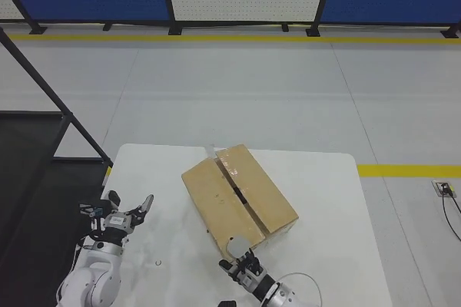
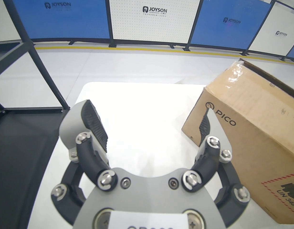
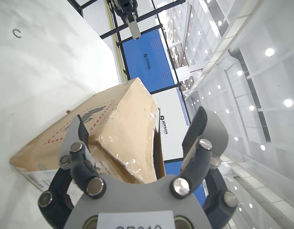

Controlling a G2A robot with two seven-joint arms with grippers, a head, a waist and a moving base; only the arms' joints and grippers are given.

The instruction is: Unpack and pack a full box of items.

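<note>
Box (image 1: 238,198) is on the bench (image 1: 161,165), flaps down, gaping centre seam on top, nothing unpacked. Looks like the very first step: getting the flaps open.

Top view: left end effector (image 1: 129,203) is off to the box's side, well apart from it, fingers spread, empty. Right end effector (image 1: 242,257) sits right at the box's near end, just in front of the seam. A small C-shaped clip (image 1: 158,263) lies on the bench between the two arms.

Left wrist view: left end effector (image 2: 147,120) is wide open with bare bench (image 2: 142,96) between the pads, gripping nothing. Box (image 2: 252,125) stands just beyond one fingertip, not touched.

Right wrist view: right end effector (image 3: 139,120) is released, near full spread, holding nothing. Box (image 3: 128,110) is directly ahead of it. One finger runs alongside the box's side face, the other hangs above the top. Contact with the cardboard: can't tell. Taped end flap (image 3: 118,148) nearest the palm looks creased and slightly lifted. The left end effector (image 3: 133,28) shows farther off beyond the bench edge.

Next move, my read: right needs to catch that lifted flap edge and peel up. The left will likely have to come in and steady the box so it doesn't slide.
</note>
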